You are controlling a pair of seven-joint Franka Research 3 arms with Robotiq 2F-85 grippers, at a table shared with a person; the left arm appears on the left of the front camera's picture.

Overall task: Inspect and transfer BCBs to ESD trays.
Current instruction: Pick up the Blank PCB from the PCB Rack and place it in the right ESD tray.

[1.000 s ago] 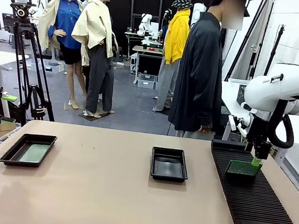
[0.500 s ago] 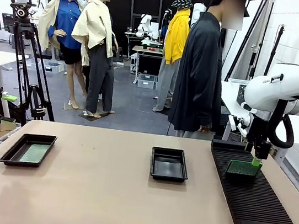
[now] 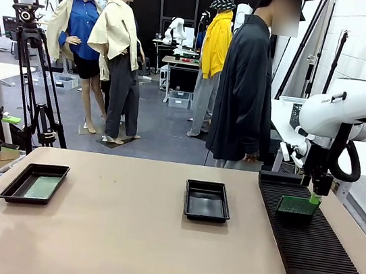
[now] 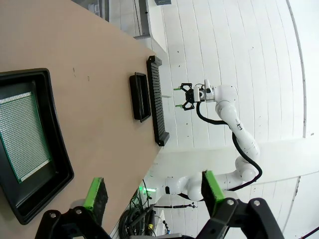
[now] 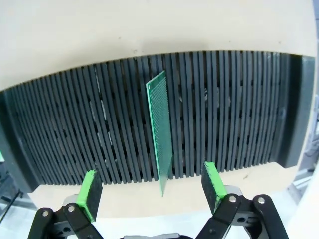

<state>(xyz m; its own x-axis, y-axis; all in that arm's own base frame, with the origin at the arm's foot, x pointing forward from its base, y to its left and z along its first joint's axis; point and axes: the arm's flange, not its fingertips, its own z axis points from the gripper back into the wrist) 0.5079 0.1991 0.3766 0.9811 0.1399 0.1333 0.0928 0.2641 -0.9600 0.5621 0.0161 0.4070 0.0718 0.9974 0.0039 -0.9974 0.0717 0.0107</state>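
The right claw (image 5: 152,186) is spread wide and holds nothing. It hangs pointing down over the far end of the ribbed black rack (image 3: 320,255), which runs along the right edge of the worktop (image 3: 132,252).

Straight below the claw, between its two green pads (image 5: 88,191), a green board (image 5: 159,124) stands on edge in one of the rack's slots. The board's long axis runs along the slot, across the rack. Its flat faces are turned toward the pads, one pad on each side with a clear gap on both, and it sits roughly midway between them. The squeeze would therefore cross the board's thin way, which suits a pinch. From the front the pads look level with only its top edge, so I judge the claw should sink a little before shutting.

Farther out, the middle tray (image 3: 205,216) lies near the centre of the worktop's far edge with nothing seen in it. The left tray (image 3: 11,196) sits by the left edge with a second green board (image 3: 43,187) lying flat inside. The left claw (image 4: 153,188), also spread and holding nothing, hovers over that left end, well apart from the rack. The right arm is by far the nearer one to the standing board.
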